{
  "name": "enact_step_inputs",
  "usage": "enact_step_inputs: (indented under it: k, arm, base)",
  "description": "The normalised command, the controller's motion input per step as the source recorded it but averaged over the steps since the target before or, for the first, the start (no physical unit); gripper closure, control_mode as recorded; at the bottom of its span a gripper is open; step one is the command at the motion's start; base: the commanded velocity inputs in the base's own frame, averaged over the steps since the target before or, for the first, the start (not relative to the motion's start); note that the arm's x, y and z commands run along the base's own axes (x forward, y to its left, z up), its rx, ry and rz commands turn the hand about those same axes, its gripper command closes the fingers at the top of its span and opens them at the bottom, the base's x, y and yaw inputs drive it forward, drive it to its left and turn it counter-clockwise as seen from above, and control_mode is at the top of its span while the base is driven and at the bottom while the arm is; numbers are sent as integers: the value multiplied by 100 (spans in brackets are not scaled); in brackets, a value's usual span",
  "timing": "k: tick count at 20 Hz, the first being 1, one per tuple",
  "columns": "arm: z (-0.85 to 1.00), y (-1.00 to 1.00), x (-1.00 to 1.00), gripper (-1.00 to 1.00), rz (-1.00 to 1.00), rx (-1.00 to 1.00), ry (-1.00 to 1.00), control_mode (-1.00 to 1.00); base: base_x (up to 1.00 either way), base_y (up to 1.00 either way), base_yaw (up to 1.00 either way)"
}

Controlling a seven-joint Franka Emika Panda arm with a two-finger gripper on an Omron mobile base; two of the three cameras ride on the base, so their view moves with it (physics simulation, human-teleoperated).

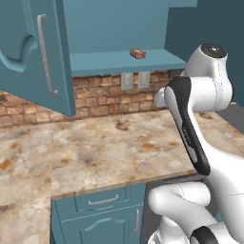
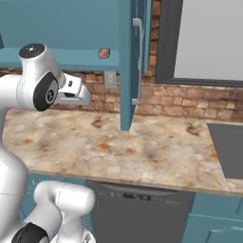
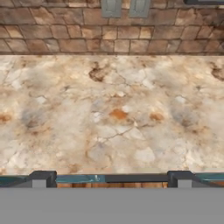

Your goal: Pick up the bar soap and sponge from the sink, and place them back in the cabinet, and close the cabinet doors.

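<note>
- The bar soap (image 1: 137,53) lies flat on the shelf of the cabinet (image 1: 119,61), above and beyond the fingers (image 3: 111,178). From the right base view it (image 2: 104,53) is small and blurred, close beside the edge of the open right door.
- The cabinet doors stand open: the left door (image 1: 28,52) is cut off by the top and left frame edges, and the right door (image 2: 127,61) is seen nearly edge-on, its handle partly hidden.
- A dark grey slab (image 2: 228,149) that may be the sink is cut off at the right edge of the right base view; its inside cannot be made out.
- The fingers are spread wide with nothing between them; only two dark tips (image 3: 43,178) show at the bottom of the hand view, touching nothing.
- Ahead of the fingers lies the marbled bench (image 3: 113,113), and beyond it the brick wall (image 3: 65,39) with two outlets (image 3: 124,8), cut off at the top.
- In the left base view the arm's own links hide the fingers.
</note>
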Motion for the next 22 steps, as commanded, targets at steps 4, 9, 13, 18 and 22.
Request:
enact_step_inputs:
  k: [4,9,13,18,22]
  arm:
    - [0,0,0,-100,0,0,0,100]
    - [0,0,0,-100,0,0,0,100]
    - [0,0,0,-100,0,0,0,100]
    - [0,0,0,-100,0,0,0,100]
    - [0,0,0,-100,0,0,0,100]
  base:
    - [-66,-28,0]
    - [-56,-28,0]
    - [-44,-44,0]
    - [-32,-71,0]
    - [-18,-84,0]
